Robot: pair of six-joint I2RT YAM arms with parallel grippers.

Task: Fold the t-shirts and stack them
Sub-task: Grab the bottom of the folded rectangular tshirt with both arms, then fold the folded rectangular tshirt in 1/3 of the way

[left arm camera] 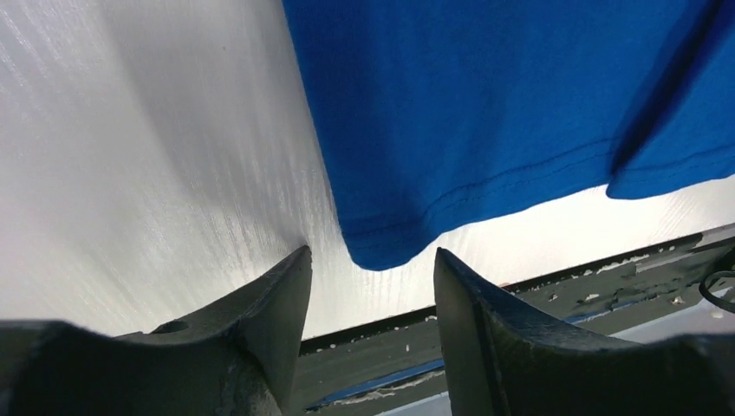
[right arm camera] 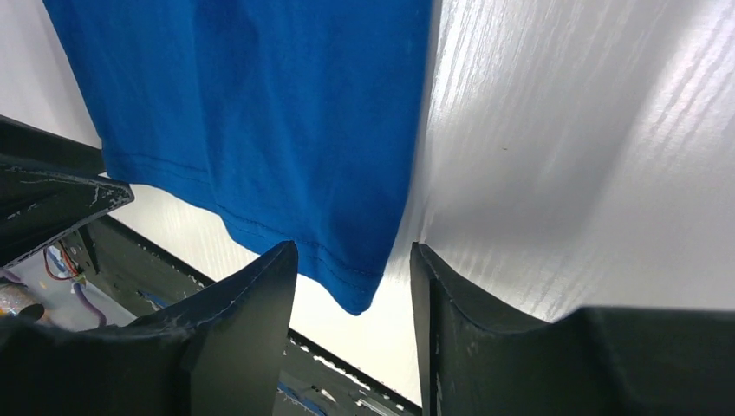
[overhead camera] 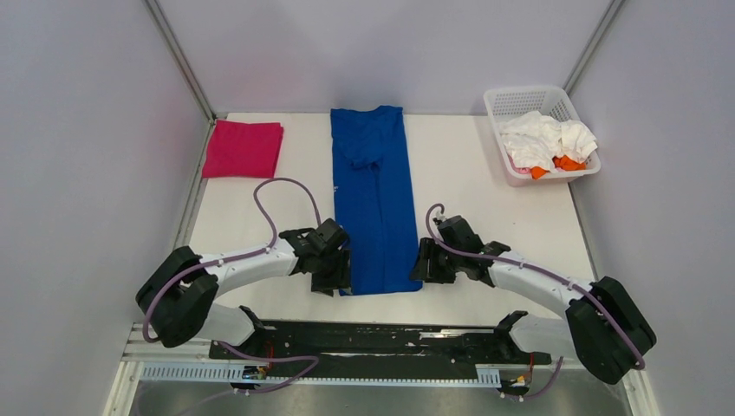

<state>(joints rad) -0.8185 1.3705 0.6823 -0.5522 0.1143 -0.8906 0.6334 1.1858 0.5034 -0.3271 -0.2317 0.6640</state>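
Observation:
The royal blue t-shirt lies folded into a long narrow strip down the middle of the table, collar end far, hem near. My left gripper is open at its near left hem corner, which sits just ahead of the gap between the fingers. My right gripper is open at the near right hem corner, which dips between its fingers. Neither is closed on cloth. The magenta-pink t-shirt lies folded at the far left. White t-shirts and an orange one are bunched in the basket.
The white lattice basket stands at the far right corner. Grey walls close in the table on three sides. A black rail with both arm bases runs along the near edge.

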